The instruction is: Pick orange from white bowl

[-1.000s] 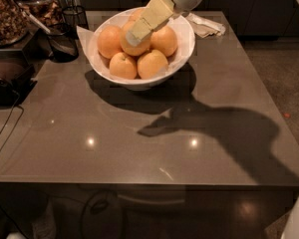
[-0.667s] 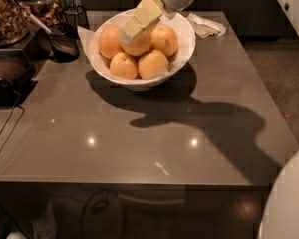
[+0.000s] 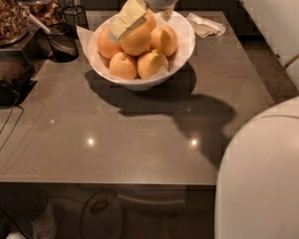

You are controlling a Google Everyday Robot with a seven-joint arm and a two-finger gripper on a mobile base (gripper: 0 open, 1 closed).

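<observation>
Six fruits (image 3: 122, 66) fill the glossy round white bowl (image 3: 139, 82), upper centre. My gripper (image 3: 131, 15) sits at the largest yellow-orange orange (image 3: 138, 41); the jaws are fully open. Next: clamp and lift.

gripper (image 3: 118, 30) top centre, angled down-left (arm (image 3: 264, 178) foreground)

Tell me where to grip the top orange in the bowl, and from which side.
Grip the orange across its widest middle, coming from above. It sits on top of the pile in the bowl, so its upper half is bare, while its neighbours crowd its lower sides. The gripper hangs just above and behind it, so a short descent should probably do.
</observation>
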